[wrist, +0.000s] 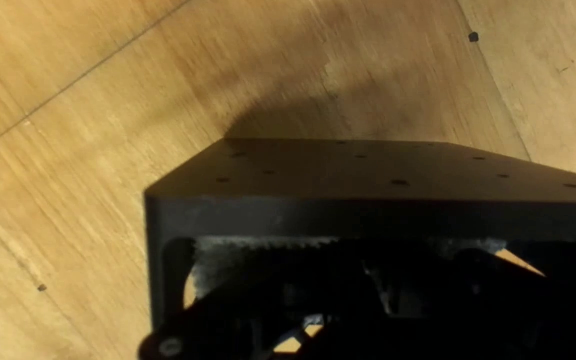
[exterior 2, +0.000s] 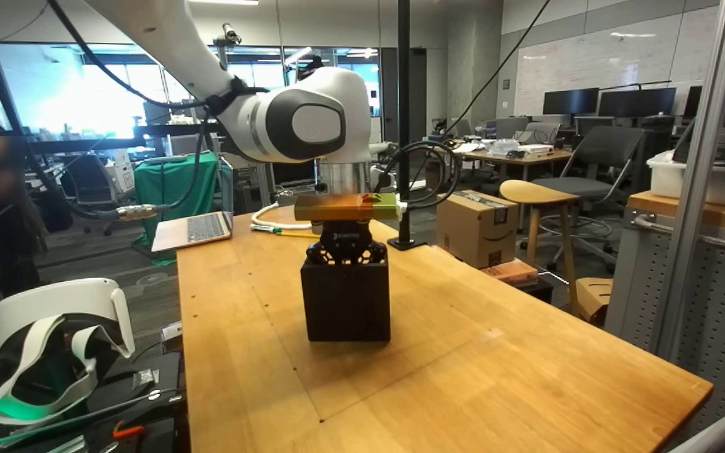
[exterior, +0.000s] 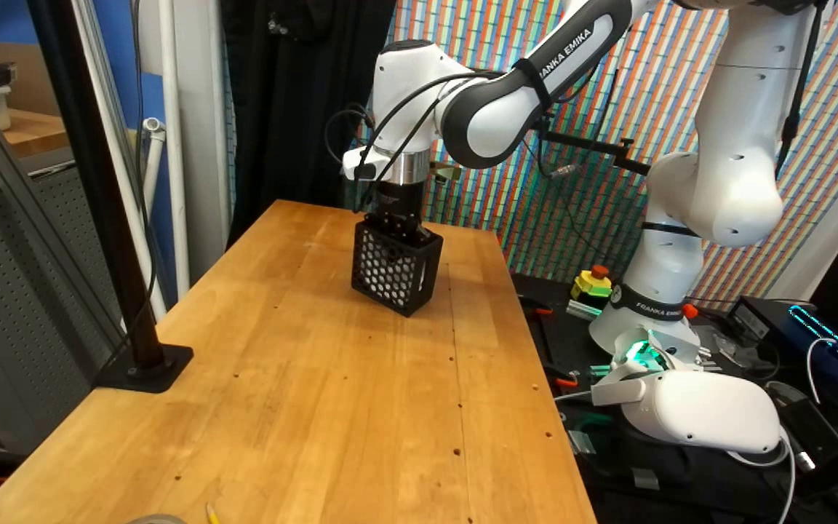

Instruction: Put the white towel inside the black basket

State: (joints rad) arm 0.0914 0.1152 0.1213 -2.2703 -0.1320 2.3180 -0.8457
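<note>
The black basket (exterior: 413,292) appears to stand upright on the wooden table, with honeycomb holes in one side. It shows a solid wall in an exterior view (exterior 2: 346,305) and a wall and rim in the wrist view (wrist: 318,172). White material, likely the white towel (exterior: 382,274), shows through the holes. Pale fluffy towel (wrist: 213,260) shows just inside the rim in the wrist view. My gripper (exterior: 398,227) points straight down into the basket's open top, also in an exterior view (exterior 2: 345,248). Its fingertips are hidden inside the basket and in darkness, so its opening and hold cannot be seen.
A black pole with a flat base (exterior: 144,367) stands at the table's edge. A laptop (exterior 2: 192,231), a white cable (exterior 2: 268,220) and a yellow pencil (exterior 2: 299,234) lie at one table end. A white headset (exterior: 703,411) sits beside the table near the robot's base.
</note>
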